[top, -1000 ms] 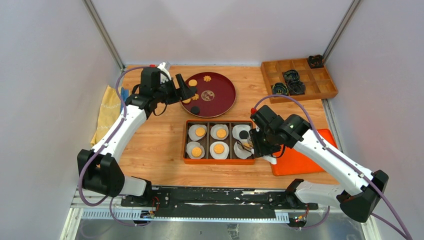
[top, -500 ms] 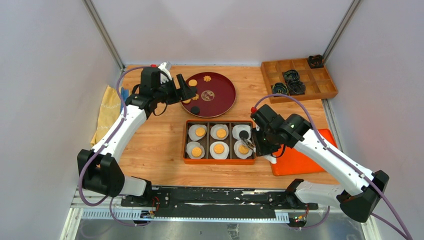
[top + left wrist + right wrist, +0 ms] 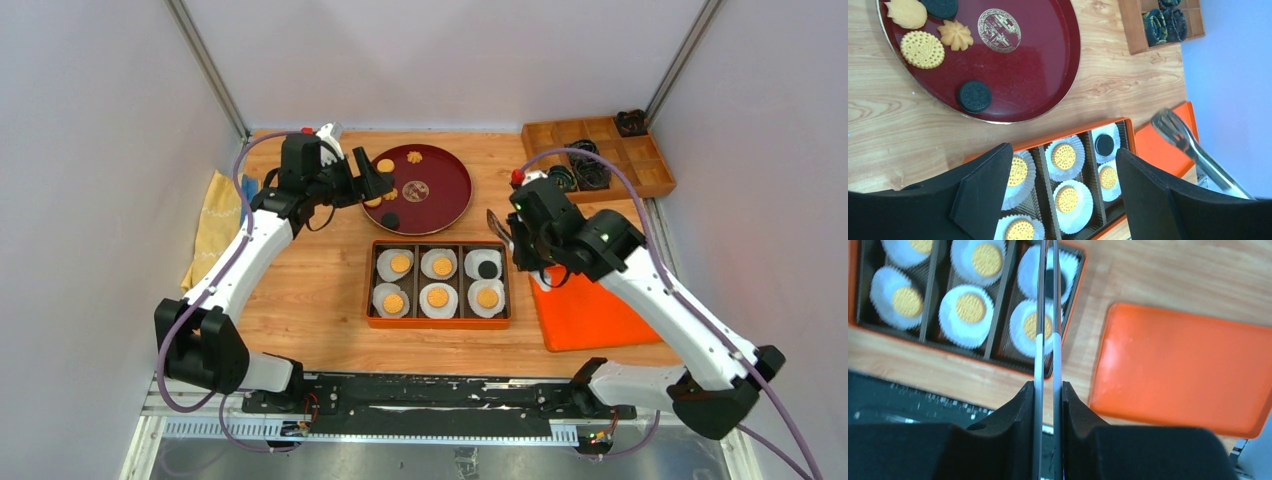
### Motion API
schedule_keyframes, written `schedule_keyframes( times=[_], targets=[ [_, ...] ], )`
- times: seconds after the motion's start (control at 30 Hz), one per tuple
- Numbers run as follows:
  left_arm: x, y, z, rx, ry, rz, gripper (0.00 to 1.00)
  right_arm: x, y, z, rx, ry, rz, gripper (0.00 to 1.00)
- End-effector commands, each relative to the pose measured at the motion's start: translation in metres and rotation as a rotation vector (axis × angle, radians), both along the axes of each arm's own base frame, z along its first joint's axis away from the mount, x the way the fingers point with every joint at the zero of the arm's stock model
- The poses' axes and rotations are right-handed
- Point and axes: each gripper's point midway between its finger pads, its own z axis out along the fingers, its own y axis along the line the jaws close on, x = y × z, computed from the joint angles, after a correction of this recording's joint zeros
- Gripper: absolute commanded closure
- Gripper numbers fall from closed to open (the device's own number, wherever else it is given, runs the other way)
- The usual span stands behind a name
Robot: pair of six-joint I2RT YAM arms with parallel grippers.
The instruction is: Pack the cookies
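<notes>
Wooden table (image 3: 300, 290) is lying in front of me. Dark red round tray (image 3: 447, 172) is sitting at far centre. Orange divided box (image 3: 437, 322) is sitting nearer, white paper cups (image 3: 381, 266) filling all three slots. Flat orange lid (image 3: 590, 310) is lying just beside it on my right. Wooden organizer (image 3: 650, 177) is sitting far right, dark bundles (image 3: 592, 175) inside. Yellow cloth (image 3: 215, 225) is lying at my left. Metal tongs (image 3: 1198, 156) are hanging near the box's far right corner, arms nearly together.
</notes>
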Motion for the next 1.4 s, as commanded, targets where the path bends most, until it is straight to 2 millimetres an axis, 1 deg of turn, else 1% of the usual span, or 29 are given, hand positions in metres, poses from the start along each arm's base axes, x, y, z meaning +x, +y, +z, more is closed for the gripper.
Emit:
schedule_keyframes(
  times=[0.0, 0.07, 0.13, 0.23, 0.27, 0.37, 0.47, 0.5, 0.6, 0.7, 0.77, 0.83, 0.87, 0.93, 0.97, 1.0, 1.03, 1.07, 1.1, 1.13, 1.2, 1.23, 1.3, 1.37],
  targets=[
    [0.006, -0.003, 0.008, 0.002, -0.032, -0.004, 0.2, 0.071, -0.001, -0.004, -0.086, -0.117, -0.099, 0.95],
    [0.007, 0.0, 0.007, 0.02, -0.038, 0.003, 0.23, 0.106, 0.001, -0.015, -0.097, -0.126, -0.144, 0.95],
    [0.007, 0.004, 0.004, 0.047, -0.037, 0.014, 0.31, 0.143, 0.0, -0.029, -0.098, -0.123, -0.183, 0.96],
    [0.006, 0.008, 0.001, 0.072, -0.032, 0.018, 0.51, 0.193, -0.002, -0.056, -0.13, -0.094, -0.213, 0.96],
    [0.006, 0.008, 0.0, 0.077, -0.031, 0.019, 0.56, 0.21, -0.003, -0.063, -0.148, -0.092, -0.222, 0.97],
    [0.006, 0.01, -0.005, 0.088, -0.025, 0.026, 0.7, 0.254, -0.007, -0.08, -0.175, -0.089, -0.243, 0.97],
    [0.006, 0.01, -0.01, 0.089, -0.014, 0.025, 0.79, 0.289, -0.009, -0.107, -0.153, -0.046, -0.259, 0.97],
    [0.006, 0.009, -0.012, 0.09, -0.01, 0.023, 0.82, 0.299, -0.011, -0.125, -0.15, -0.015, -0.266, 0.97],
    [0.006, 0.009, -0.022, 0.107, 0.012, 0.022, 0.88, 0.321, -0.016, -0.155, -0.099, 0.043, -0.285, 0.95],
    [0.006, 0.014, -0.037, 0.157, 0.05, 0.043, 0.96, 0.331, -0.017, -0.18, -0.073, 0.112, -0.279, 0.89],
    [0.004, 0.024, -0.053, 0.197, 0.091, 0.083, 0.99, 0.333, -0.015, -0.192, -0.047, 0.16, -0.264, 0.81],
    [-0.003, 0.035, -0.072, 0.239, 0.137, 0.13, 1.0, 0.33, -0.015, -0.205, -0.027, 0.205, -0.248, 0.73],
    [-0.006, 0.042, -0.082, 0.266, 0.158, 0.163, 1.0, 0.328, -0.014, -0.209, -0.012, 0.222, -0.237, 0.68],
    [-0.017, 0.055, -0.097, 0.307, 0.188, 0.207, 1.0, 0.325, -0.009, -0.21, 0.025, 0.24, -0.215, 0.59],
    [-0.025, 0.061, -0.108, 0.328, 0.209, 0.225, 1.0, 0.325, -0.007, -0.208, 0.038, 0.239, -0.208, 0.52],
    [-0.032, 0.065, -0.112, 0.337, 0.218, 0.233, 1.0, 0.326, -0.004, -0.205, 0.051, 0.228, -0.196, 0.47],
    [-0.038, 0.072, -0.115, 0.359, 0.221, 0.258, 1.0, 0.327, -0.004, -0.199, 0.06, 0.21, -0.192, 0.3],
    [-0.044, 0.077, -0.118, 0.376, 0.228, 0.275, 1.0, 0.329, -0.004, -0.194, 0.064, 0.191, -0.189, 0.19],
    [-0.051, 0.082, -0.121, 0.39, 0.236, 0.288, 1.0, 0.33, -0.004, -0.189, 0.069, 0.171, -0.186, 0.16],
    [-0.057, 0.085, -0.121, 0.396, 0.237, 0.3, 1.0, 0.332, -0.005, -0.182, 0.069, 0.15, -0.19, 0.16],
    [-0.068, 0.091, -0.126, 0.41, 0.252, 0.318, 1.0, 0.333, -0.006, -0.164, 0.077, 0.106, -0.196, 0.16],
    [-0.073, 0.093, -0.128, 0.417, 0.261, 0.328, 1.0, 0.329, -0.008, -0.158, 0.077, 0.097, -0.205, 0.16],
    [-0.082, 0.097, -0.132, 0.428, 0.277, 0.349, 1.0, 0.319, -0.012, -0.135, 0.084, 0.056, -0.218, 0.15],
    [-0.089, 0.102, -0.138, 0.444, 0.292, 0.361, 1.0, 0.3, -0.017, -0.115, 0.084, 0.024, -0.234, 0.16]
  ],
)
